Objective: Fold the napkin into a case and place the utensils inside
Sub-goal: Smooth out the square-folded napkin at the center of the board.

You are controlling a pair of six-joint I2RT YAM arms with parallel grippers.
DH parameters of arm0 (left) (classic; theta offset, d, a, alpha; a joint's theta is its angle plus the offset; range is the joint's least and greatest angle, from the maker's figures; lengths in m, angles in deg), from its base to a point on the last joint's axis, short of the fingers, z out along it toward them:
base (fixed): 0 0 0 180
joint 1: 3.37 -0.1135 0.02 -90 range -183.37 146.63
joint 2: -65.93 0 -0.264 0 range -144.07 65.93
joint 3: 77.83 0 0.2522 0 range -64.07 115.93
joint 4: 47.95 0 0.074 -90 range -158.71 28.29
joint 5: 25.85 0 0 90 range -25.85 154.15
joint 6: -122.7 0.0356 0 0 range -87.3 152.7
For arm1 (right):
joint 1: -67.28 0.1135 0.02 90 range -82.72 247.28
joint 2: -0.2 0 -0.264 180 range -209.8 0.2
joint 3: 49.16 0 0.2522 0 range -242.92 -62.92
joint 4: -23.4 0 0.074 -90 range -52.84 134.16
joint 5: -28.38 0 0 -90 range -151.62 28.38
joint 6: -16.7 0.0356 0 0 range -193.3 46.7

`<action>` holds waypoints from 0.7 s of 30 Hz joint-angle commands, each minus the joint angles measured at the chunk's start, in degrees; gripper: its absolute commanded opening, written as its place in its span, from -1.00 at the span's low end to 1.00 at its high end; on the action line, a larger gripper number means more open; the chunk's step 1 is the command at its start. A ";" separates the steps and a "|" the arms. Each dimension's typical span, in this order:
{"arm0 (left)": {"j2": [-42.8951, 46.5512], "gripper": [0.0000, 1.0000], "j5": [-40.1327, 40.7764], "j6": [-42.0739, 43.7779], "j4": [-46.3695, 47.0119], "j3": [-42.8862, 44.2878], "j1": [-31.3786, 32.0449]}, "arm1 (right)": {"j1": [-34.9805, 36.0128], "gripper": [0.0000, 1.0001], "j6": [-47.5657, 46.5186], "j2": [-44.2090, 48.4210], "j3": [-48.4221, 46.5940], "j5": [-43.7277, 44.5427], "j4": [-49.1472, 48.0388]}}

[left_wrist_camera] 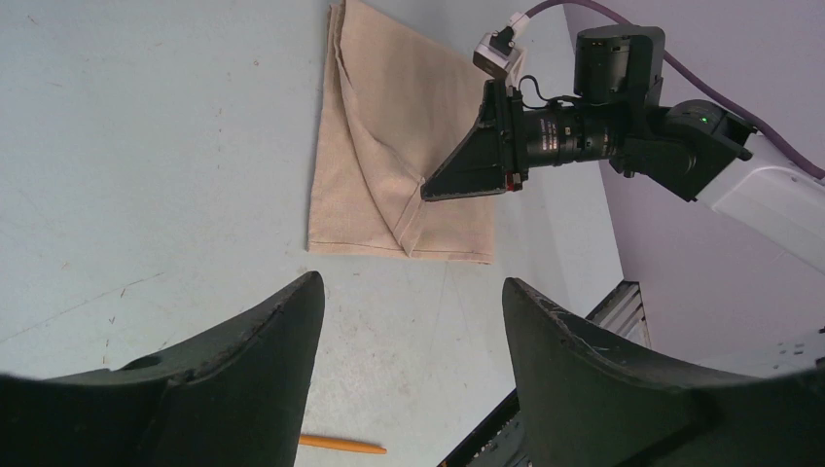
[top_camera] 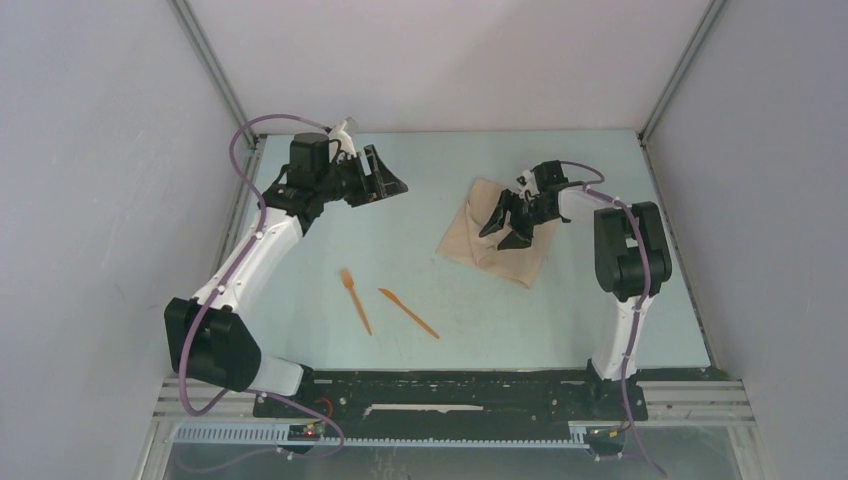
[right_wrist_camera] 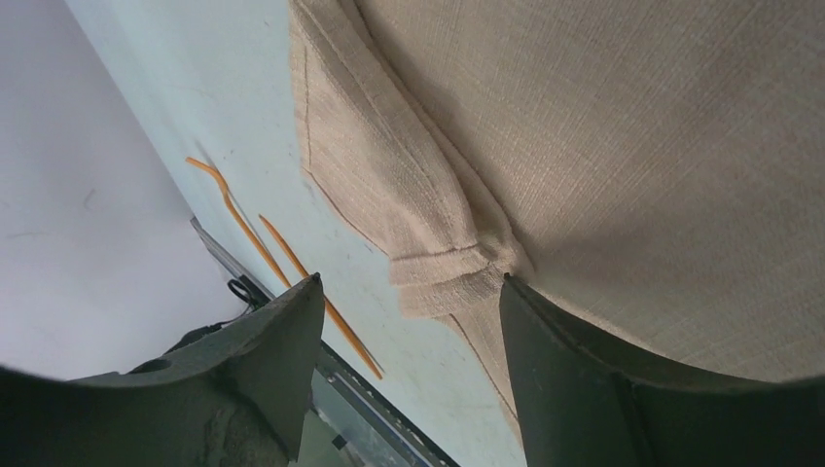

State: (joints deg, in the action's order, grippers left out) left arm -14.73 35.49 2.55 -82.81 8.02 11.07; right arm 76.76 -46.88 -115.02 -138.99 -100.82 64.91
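Overhead, the beige napkin [top_camera: 470,238] lies partly folded on the pale tabletop [top_camera: 440,335]. It is turned at an angle, with one flap doubled over along a slanting crease. The right tool [top_camera: 507,230] is lowered over the middle of the napkin, its two fingers spread apart. Its wrist camera shows a bunched, hemmed corner of the cloth in the gap between the fingers [right_wrist_camera: 253,379], and nothing is pinched. Whether the tips actually touch the cloth cannot be told.

The left tool [top_camera: 386,177] hangs to the left of the napkin, well apart from it and raised off the tabletop. Its fingers [left_wrist_camera: 243,389] are likewise spread wide and hold nothing. Its own camera looks across at the napkin, with the right tool above it.

The two orange utensils lie flat on the tabletop, on the napkin's near-left side and well clear of the cloth. The fork [top_camera: 355,301] is the farther of the two from the napkin, its tines pointing away from the arm bases. The knife [top_camera: 408,312] lies just beside the fork without touching it, slanting toward the near edge. Neither tool is near them.
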 commanded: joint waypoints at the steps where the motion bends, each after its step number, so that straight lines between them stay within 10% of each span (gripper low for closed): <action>1: 1.12 0.48 0.01 -0.14 1.66 -0.20 -0.55 | 0.04 0.47 3.44 -1.63 -0.22 -1.86 -5.04; 15: 1.56 0.48 -0.60 -0.42 1.62 -0.11 -0.55 | 12.30 0.45 5.57 -3.13 -9.76 -0.72 -5.12; 21: 1.52 0.48 -0.82 -0.43 1.66 -0.11 -0.50 | 18.38 0.55 -4.66 0.73 -18.52 17.30 11.34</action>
State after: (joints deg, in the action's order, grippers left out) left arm -14.73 35.44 2.52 -82.81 8.02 11.07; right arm 92.19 -44.08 -118.52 -152.76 -95.80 65.44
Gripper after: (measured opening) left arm 0.742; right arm 0.759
